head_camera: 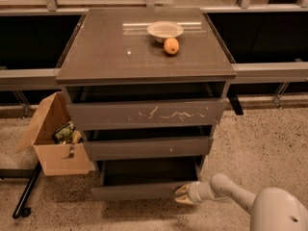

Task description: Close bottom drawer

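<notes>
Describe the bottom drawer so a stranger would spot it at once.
Find the grey-brown three-drawer cabinet with a glossy top. Its lowest drawer stands pulled out, with the robot's beige gripper at its front's right end. Unlike the white-scratched top drawer and the middle one, its flat front is unmarked.

Cabinet top (110, 52), bowl (164, 31), orange (171, 46), gripper (181, 195) low right

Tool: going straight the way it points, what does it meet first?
The tool, low by the right front corner of the cabinet, points at the open bottom drawer. The right end of the drawer's front comes first, probably almost touching, though depth is unclear.
</notes>
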